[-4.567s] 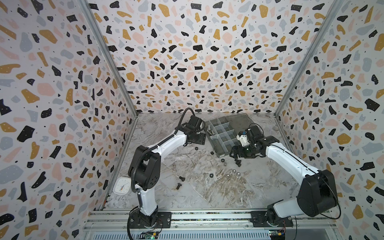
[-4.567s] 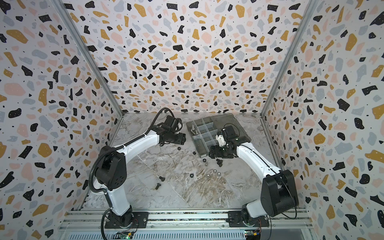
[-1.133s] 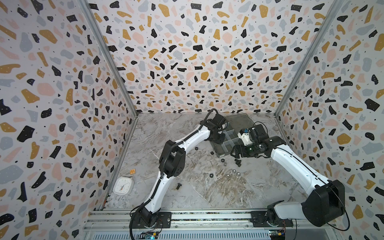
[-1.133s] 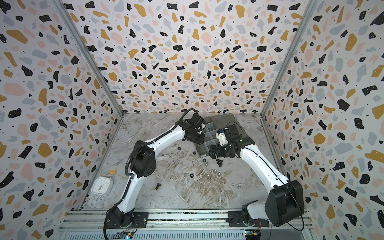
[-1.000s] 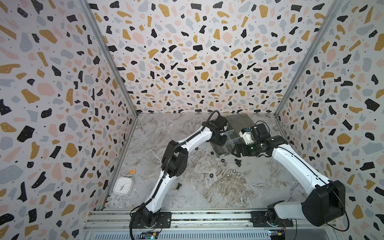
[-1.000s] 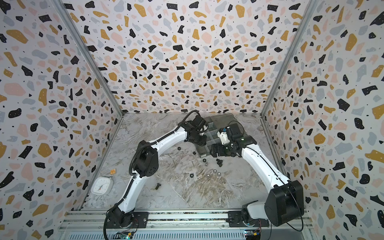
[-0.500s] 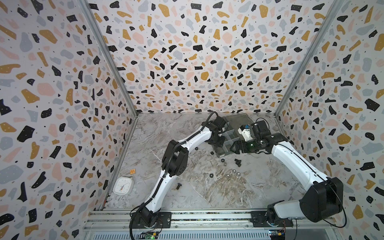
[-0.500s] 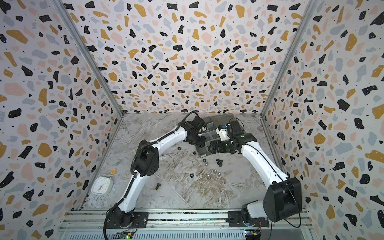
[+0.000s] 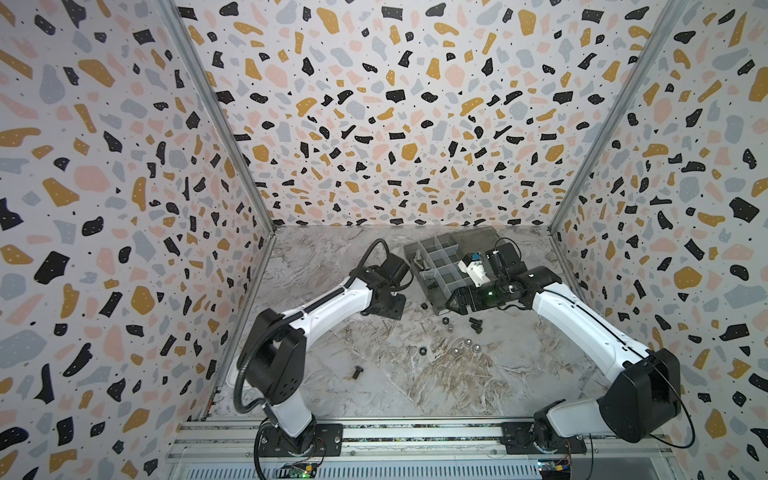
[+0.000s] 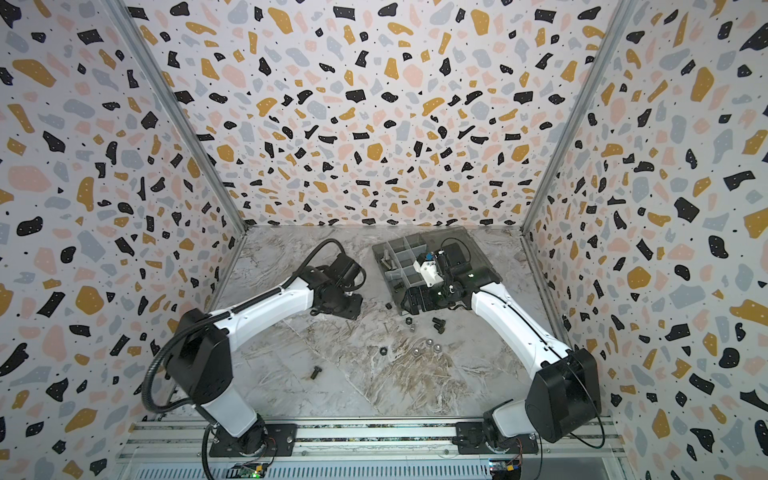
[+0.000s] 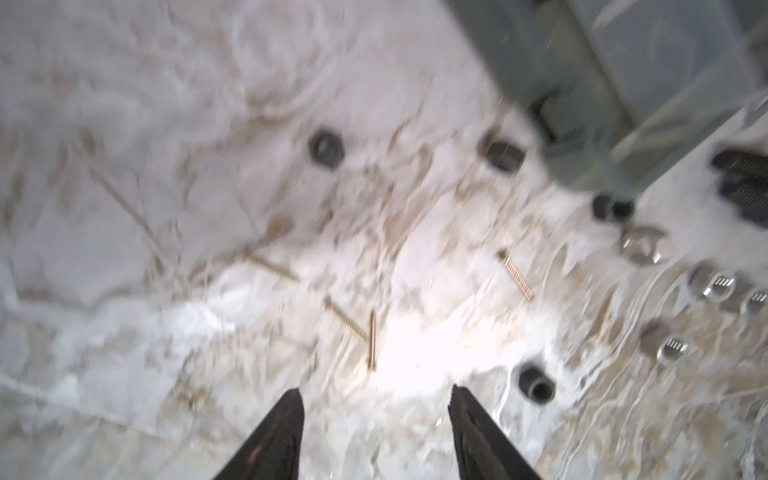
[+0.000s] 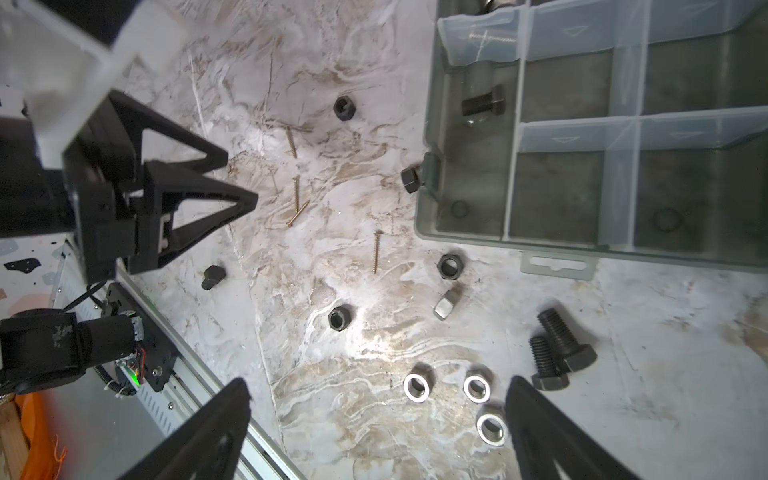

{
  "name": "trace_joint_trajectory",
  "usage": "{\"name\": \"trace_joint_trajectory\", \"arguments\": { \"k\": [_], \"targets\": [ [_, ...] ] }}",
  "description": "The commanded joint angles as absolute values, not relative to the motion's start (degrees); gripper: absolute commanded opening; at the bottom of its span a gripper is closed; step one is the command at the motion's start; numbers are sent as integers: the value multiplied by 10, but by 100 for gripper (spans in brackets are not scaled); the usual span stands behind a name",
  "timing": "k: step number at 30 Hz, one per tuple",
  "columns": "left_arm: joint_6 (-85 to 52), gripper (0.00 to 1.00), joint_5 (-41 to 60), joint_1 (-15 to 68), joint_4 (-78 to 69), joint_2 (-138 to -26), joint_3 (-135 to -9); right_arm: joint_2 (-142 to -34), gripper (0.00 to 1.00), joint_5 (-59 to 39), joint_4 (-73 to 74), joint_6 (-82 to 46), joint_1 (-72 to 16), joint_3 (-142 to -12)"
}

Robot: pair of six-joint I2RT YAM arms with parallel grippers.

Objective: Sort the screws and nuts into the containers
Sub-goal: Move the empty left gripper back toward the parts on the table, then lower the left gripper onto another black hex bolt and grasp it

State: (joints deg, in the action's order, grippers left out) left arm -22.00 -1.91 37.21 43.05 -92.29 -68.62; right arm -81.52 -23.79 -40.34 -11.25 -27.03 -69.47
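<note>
The smoky-grey organiser box (image 9: 440, 258) (image 10: 400, 258) (image 12: 430, 124) stands at the back right. One compartment holds a black screw (image 12: 484, 102). On the table in front lie two black screws (image 12: 561, 345) (image 9: 476, 325), three silver nuts (image 12: 477, 388) (image 9: 467, 344) and black nuts (image 12: 449, 266) (image 12: 340, 318) (image 11: 326, 147). A lone black screw (image 9: 357, 371) lies near the left arm. My left gripper (image 9: 390, 306) (image 11: 374, 390) is open and empty, left of the box. My right gripper (image 9: 456, 305) (image 12: 378, 382) is open wide and empty, over the box's front edge.
Several thin brass wood screws (image 12: 376, 251) (image 11: 515, 274) lie between the two grippers. The box's flat lid (image 9: 478, 239) lies open to its right. Patterned walls close in three sides. An aluminium rail (image 9: 415, 434) runs along the front edge.
My left gripper has drawn back from over the box to the left and its jaws have closed a little. The right arm has shifted only slightly.
</note>
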Motion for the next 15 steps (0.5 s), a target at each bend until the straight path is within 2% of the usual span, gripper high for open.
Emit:
{"name": "trace_joint_trajectory", "arguments": {
  "k": [1, 9, 15],
  "targets": [
    [-290, 60, -23, 375, 414, -844, -585, -824, 97, -246, -392, -112, -298, -714],
    [-426, 61, 14, 388, 374, -678, -402, -849, 97, -248, -373, -119, -355, -721],
    [-477, 61, 1, 397, 363, -635, -345, -837, 97, -243, -375, -124, -371, -710]
  ]
}}
